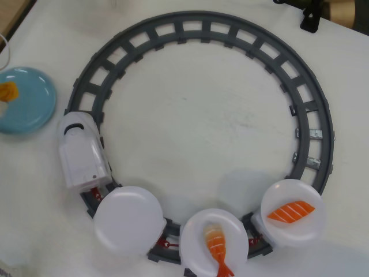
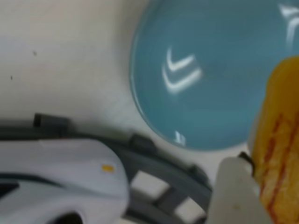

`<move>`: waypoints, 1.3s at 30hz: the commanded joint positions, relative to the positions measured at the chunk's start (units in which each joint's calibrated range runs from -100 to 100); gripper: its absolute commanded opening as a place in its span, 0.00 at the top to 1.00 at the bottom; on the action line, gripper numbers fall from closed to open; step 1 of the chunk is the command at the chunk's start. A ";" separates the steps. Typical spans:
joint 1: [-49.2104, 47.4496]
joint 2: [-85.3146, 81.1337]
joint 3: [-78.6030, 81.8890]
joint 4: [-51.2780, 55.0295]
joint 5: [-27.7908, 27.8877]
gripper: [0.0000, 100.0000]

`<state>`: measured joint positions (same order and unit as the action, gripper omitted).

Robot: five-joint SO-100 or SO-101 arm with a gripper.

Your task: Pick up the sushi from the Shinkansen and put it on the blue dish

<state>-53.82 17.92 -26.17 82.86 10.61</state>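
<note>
The yellow-orange egg sushi (image 2: 281,140) fills the right edge of the wrist view, pressed against a whitish finger (image 2: 232,189) of my gripper (image 2: 261,200), which is shut on it. The sushi hangs over the light-blue dish (image 2: 210,70). In the overhead view the sushi (image 1: 7,91) shows at the left edge over the blue dish (image 1: 31,101); the gripper itself is out of that view. The white Shinkansen (image 1: 81,153) stands on the track just right of the dish, and its nose also shows in the wrist view (image 2: 56,172). Its first plate (image 1: 130,219) is empty.
A grey ring track (image 1: 202,26) circles the table's middle. The second train plate (image 1: 196,245) carries a shrimp piece (image 1: 216,245), and the third plate (image 1: 294,228) a salmon piece (image 1: 290,211). A black clamp (image 1: 309,17) sits at the top right.
</note>
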 commanded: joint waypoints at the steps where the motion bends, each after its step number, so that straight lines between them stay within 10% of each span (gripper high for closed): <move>1: -0.05 2.52 -0.98 -2.39 -0.25 0.97; 20: -3.05 14.72 -13.69 -2.22 -0.41 0.97; 28: -2.69 16.87 -14.41 -2.22 -0.30 0.78; 39: -2.69 16.21 -14.41 -2.31 -0.35 0.77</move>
<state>-56.76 35.81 -37.24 80.92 10.61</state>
